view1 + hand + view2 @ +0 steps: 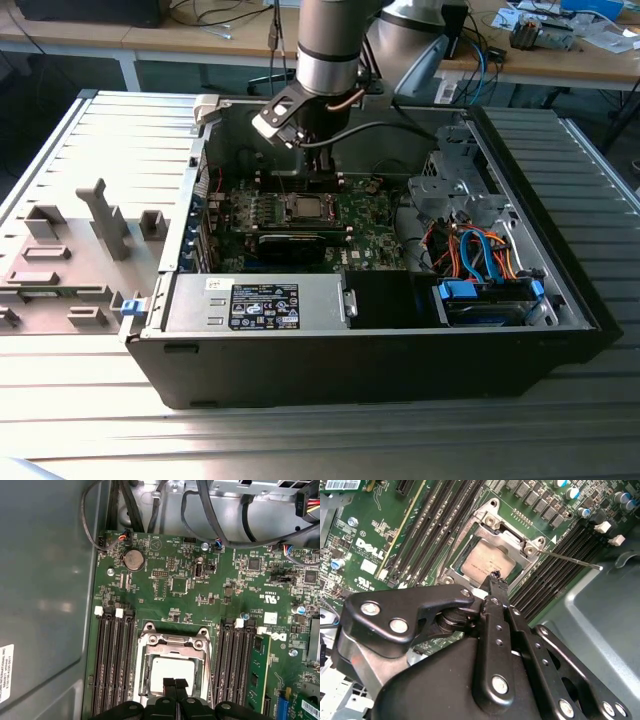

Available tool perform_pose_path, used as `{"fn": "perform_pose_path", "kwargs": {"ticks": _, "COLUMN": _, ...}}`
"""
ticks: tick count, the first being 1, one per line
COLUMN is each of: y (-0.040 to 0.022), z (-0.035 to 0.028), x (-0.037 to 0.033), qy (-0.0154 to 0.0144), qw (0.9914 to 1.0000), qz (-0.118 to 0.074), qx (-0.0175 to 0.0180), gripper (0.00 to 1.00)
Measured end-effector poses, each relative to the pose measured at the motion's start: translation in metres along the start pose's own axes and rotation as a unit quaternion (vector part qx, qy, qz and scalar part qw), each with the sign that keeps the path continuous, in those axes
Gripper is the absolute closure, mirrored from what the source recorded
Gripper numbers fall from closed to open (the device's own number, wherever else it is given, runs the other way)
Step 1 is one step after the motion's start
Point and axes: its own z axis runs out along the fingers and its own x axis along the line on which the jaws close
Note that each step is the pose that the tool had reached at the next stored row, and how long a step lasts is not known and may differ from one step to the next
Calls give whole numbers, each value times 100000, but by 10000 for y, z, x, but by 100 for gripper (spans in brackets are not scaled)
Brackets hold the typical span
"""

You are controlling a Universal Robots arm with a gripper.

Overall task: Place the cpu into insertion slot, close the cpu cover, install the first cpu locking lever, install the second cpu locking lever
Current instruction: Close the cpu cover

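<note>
**Colleague:** Where have you got the pincer (pixel 174 684)?

**Me:** Low inside the open computer case (pixel 400 350), which lies on the ribbed metal desk (pixel 300 440). In the exterior view the arm (pixel 330 40) comes straight down over the green board (pixel 170 570). The two fingertips are pressed together with nothing between them.

**Colleague:** And the cpu (pixel 170 667)?

**Me:** It lies flat in the insertion slot (pixel 146 672), dull silver top facing up, between the two banks of black memory slots (pixel 112 665). The cpu cover (pixel 172 644) is down over it — I see the chip through the frame's square opening in both wrist views.

**Colleague:** Is the pincer touching anything?

**Me:** In the second wrist view its tip (pixel 495 579) sits right at one edge of the chip, where the frame borders it. Whether it presses on metal or hangs just above, I cannot tell.

**Colleague:** The levers?

**Me:** One locking lever (pixel 570 560) shows in the second wrist view — a thin rod running out from a socket corner, slanting across the memory slots beside it and away from the frame.
</note>
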Motion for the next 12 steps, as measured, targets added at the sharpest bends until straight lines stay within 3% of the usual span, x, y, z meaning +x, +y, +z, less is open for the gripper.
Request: {"fn": "perform_pose_path", "kwargs": {"ticks": 12, "y": -51, "z": 12, "x": 6, "qy": -3, "qw": 100000, "qz": -56, "qx": 0, "gripper": 89}}
